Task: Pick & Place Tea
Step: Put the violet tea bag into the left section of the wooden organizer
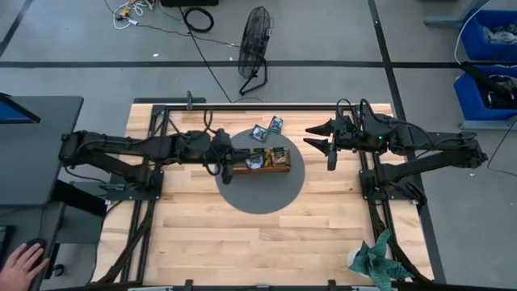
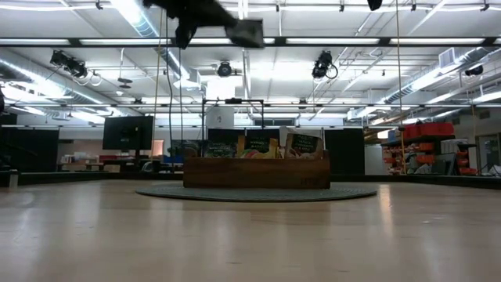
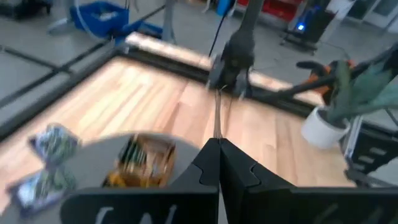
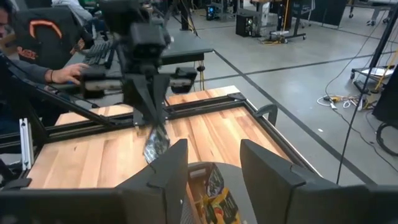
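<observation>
At the nine o'clock side of the desk [image 1: 194,242], the left claw [image 1: 227,158] hangs above the near end of the wooden tray [image 1: 271,161], its fingers pressed together on a tea sachet [image 4: 155,144] that dangles from the tips, as the right wrist view shows plainly. The tray sits at the middle of the round grey mat [image 1: 262,194], already holding several sachets upright in its compartments. Two more loose sachets [image 1: 268,128] lie at the edge of the mat at about twelve o'clock from the tray, just beside one another. Over at three o'clock, the right claw [image 1: 329,143] hovers clear of the mat with its fingers apart and nothing between them; it looks to be waiting. The step in hand seems to be the carry: one sachet is lifted and poised over the tray. The next move likely calls for lowering the left claw over a free compartment, keeping the sachet edge-down so it slips in without catching the divider, then parting the fingers. A hand [image 1: 23,260] rests at the desk's seven o'clock corner.
</observation>
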You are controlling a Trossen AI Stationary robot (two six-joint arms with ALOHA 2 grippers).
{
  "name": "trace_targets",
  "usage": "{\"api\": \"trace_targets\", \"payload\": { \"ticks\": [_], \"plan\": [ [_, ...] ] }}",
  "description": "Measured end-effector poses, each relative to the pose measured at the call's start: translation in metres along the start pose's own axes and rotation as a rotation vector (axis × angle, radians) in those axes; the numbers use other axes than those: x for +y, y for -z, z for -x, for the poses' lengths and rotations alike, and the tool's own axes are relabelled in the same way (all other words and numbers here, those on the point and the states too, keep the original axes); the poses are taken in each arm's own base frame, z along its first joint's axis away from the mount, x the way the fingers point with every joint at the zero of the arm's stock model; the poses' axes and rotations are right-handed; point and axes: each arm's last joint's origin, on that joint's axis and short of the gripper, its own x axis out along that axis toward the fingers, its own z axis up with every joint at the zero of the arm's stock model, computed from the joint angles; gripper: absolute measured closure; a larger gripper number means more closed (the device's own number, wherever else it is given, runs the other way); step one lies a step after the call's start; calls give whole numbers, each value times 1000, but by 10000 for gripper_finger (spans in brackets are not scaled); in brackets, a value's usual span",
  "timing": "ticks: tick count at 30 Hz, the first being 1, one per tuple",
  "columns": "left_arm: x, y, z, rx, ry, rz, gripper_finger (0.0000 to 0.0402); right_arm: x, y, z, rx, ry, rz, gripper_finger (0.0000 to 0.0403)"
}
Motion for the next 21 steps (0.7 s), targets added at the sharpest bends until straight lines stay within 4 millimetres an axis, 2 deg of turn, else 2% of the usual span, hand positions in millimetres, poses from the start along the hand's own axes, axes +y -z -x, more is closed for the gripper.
{"api": "trace_targets", "payload": {
  "ticks": [11, 15, 21],
  "plan": [
    [40, 55, 17, 43, -71, 6, 401, 0, 0, 0, -1, 0, -5, 250],
    [56, 73, 15, 95, -87, -17, 400, 0, 0, 0, -1, -1, -1, 250],
    [80, 88, 14, 82, -140, -66, 400, 0, 0, 0, -3, 7, -6, 250]
  ]
}}
